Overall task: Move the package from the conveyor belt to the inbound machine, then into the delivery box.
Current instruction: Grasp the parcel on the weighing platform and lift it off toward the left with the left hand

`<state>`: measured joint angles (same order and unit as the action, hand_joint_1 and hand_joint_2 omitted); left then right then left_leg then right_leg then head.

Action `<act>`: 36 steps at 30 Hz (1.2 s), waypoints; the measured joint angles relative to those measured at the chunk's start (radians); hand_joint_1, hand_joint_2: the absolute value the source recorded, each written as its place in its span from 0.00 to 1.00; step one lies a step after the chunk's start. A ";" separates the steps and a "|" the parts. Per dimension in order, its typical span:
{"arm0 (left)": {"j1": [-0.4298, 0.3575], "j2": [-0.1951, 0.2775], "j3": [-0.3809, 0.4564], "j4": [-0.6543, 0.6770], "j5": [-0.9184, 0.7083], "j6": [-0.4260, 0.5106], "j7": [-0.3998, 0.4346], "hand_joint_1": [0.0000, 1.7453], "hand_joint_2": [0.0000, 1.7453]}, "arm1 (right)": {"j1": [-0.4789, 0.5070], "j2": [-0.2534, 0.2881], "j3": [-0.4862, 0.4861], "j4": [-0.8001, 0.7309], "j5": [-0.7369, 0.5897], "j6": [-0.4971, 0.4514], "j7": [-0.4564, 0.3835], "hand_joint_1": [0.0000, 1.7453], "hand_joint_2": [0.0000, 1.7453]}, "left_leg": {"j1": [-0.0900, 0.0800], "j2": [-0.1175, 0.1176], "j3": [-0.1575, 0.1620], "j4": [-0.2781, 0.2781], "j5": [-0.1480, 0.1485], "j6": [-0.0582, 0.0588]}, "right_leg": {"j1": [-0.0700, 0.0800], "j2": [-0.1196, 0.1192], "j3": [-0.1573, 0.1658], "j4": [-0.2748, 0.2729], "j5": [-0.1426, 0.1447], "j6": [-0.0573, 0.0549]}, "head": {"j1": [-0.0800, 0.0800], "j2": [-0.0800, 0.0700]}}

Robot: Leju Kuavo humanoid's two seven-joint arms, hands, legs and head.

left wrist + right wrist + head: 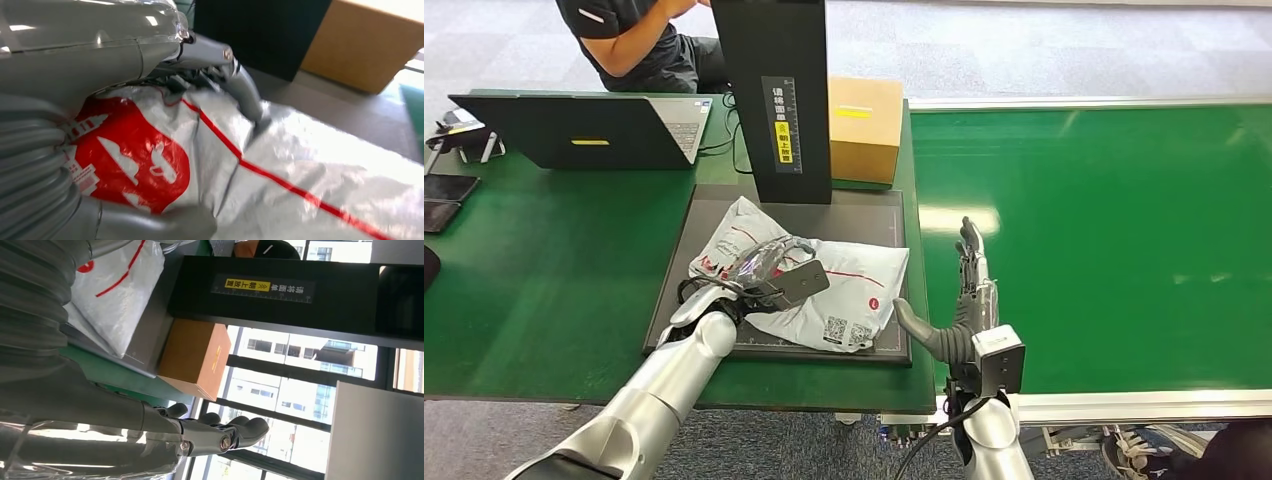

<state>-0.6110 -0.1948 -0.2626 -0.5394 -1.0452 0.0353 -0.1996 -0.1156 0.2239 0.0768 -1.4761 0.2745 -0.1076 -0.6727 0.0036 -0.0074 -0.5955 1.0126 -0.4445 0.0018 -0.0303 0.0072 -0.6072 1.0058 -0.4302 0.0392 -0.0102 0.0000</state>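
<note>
left hand (pixel 759 268) seemingly grasping white package (pixel 849 285) on inbound machine (pixel 879 215); right hand (pixel 969 265) released, over conveyor belt (pixel 1104 230).

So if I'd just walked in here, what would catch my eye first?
Probably the white and red package lying on the dark scanner plate, with the robot's left hand on top of it. Next, the tall black column rising behind it, a cardboard box beside that. The right hand hangs open over the edge of the wide green belt.
</note>
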 joint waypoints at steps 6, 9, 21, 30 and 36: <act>0.027 0.000 0.004 -0.024 0.046 0.053 -0.084 1.00 1.00 | 0.000 0.000 -0.009 -0.001 -0.024 0.003 0.004 0.00 1.00 | 0.000 0.000 0.000 0.000 0.000 0.000 | 0.000 0.000 -0.001 0.000 0.000 0.000 | 0.000 0.000; 0.041 0.000 0.006 -0.045 0.050 0.078 -0.088 1.00 1.00 | 0.000 0.000 -0.010 -0.001 -0.030 0.005 0.006 0.00 1.00 | 0.000 0.000 -0.001 0.000 0.000 0.000 | 0.000 0.000 -0.001 0.000 0.000 0.000 | 0.000 0.000; 0.065 0.044 0.042 -0.102 -0.031 0.226 0.045 1.00 1.00 | 0.001 0.000 -0.018 -0.001 -0.043 0.010 0.005 0.00 1.00 | 0.000 0.000 -0.001 0.000 0.000 0.000 | 0.000 0.000 -0.001 0.000 0.000 0.000 | 0.000 0.000; 0.063 0.137 0.165 -0.108 -0.095 0.327 0.145 1.00 1.00 | 0.019 0.000 -0.027 -0.013 -0.044 0.002 0.004 0.00 1.00 | 0.000 0.001 -0.001 -0.001 0.000 0.000 | 0.000 0.001 -0.002 0.001 0.000 0.000 | 0.000 0.000; 0.071 0.205 0.305 -0.108 -0.080 0.388 0.157 1.00 1.00 | 0.041 0.000 -0.033 -0.034 -0.055 -0.013 0.014 0.00 1.00 | 0.001 0.001 -0.001 -0.001 0.000 0.000 | 0.000 0.001 -0.002 0.001 -0.001 -0.001 | 0.000 0.000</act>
<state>-0.5405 0.0097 0.0422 -0.6470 -1.1250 0.4236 -0.0425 -0.0741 0.2239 0.0434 -1.5102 0.2192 -0.1205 -0.6589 0.0041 -0.0064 -0.5967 1.0116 -0.4443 0.0014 -0.0298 0.0081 -0.6094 1.0064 -0.4308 0.0384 -0.0103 0.0000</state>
